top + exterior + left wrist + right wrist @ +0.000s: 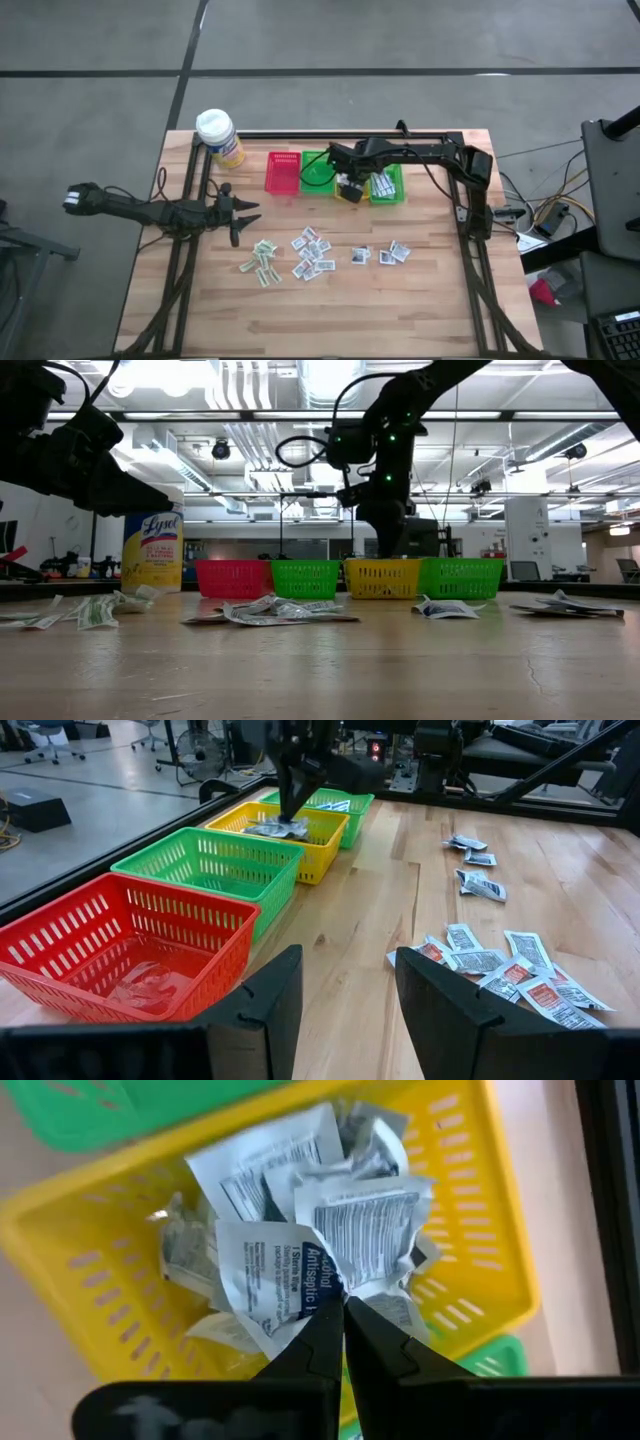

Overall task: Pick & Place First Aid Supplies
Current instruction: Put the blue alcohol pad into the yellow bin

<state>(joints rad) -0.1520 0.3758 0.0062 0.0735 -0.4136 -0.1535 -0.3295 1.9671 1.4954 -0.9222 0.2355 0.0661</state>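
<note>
Several white first aid packets lie flat on the table in loose groups [312,252] [262,262] [382,254]. A row of baskets stands at the far side: red [283,172], green [318,172], yellow [90,1250] and another green [388,186]. The yellow basket holds a pile of packets [250,1180]. My right gripper [342,1305] points down over this pile, shut on a white packet with blue print [285,1270]. My left gripper [345,990] waits open and low at the table's left, with nothing between its fingers. My right gripper pinches the blue-printed packet at one edge [322,1288] between its two fingertips. The fingers come from above, pointing steeply down. The packet sits at the fingertips just over the pile in the yellow basket; whether it touches the pile I cannot tell.
A yellow bottle with a white cap [220,138] stands at the far left corner. The red basket [120,950] and the first green basket [205,870] hold no packets that I can see. Bare wood [330,315] stretches along the near side.
</note>
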